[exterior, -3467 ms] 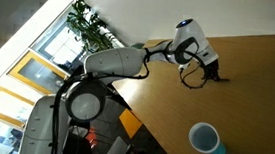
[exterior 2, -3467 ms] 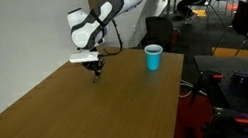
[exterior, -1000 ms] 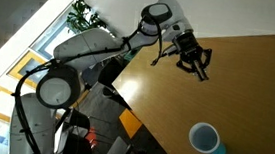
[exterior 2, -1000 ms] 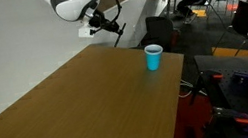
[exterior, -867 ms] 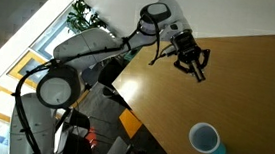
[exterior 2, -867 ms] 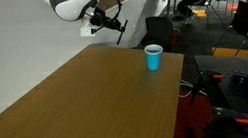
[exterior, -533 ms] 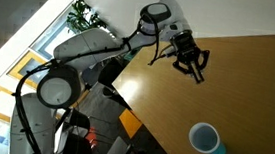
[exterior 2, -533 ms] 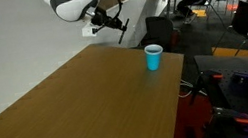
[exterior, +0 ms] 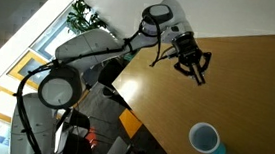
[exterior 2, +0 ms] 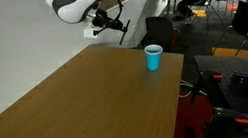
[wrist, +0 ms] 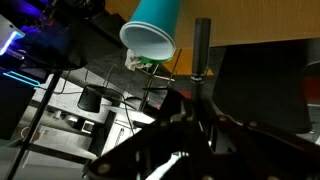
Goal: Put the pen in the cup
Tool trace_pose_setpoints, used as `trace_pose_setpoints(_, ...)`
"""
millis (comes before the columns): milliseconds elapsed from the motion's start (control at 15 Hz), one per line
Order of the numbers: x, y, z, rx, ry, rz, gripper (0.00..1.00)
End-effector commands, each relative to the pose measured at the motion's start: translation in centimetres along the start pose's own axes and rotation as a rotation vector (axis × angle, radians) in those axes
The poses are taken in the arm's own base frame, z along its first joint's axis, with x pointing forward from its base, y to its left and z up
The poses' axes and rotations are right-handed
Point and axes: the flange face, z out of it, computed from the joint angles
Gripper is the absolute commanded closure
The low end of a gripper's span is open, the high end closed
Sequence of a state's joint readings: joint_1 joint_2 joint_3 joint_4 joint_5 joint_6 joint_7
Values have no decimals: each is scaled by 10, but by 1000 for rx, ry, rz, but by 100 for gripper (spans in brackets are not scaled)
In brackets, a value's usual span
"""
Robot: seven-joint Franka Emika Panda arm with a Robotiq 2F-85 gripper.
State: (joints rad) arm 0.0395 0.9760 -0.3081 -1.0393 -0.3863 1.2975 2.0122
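Gripper [exterior: 192, 70] raised over wooden table [exterior: 259, 90], well apart from blue cup [exterior: 206, 141] near edge.

High off the table [exterior 2: 99, 103] now — claw [exterior: 196, 74] with pen [wrist: 201, 55]

Light blue cup [exterior 2: 154, 58], dark pen [wrist: 201, 48]
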Motion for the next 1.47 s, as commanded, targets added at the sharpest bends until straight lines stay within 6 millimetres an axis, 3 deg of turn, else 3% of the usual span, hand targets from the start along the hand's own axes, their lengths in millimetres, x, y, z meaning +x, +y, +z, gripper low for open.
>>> trace_pose_setpoints(0,2,3,8,-21,1,71,97)
trace_pose_setpoints(533,-7,31,32,-74,71,162,97)
trace_pose_setpoints(1067,11,62,47,-111,148,201,97)
trace_pose_setpoints(1400,10,73,60,-67,165,159,97)
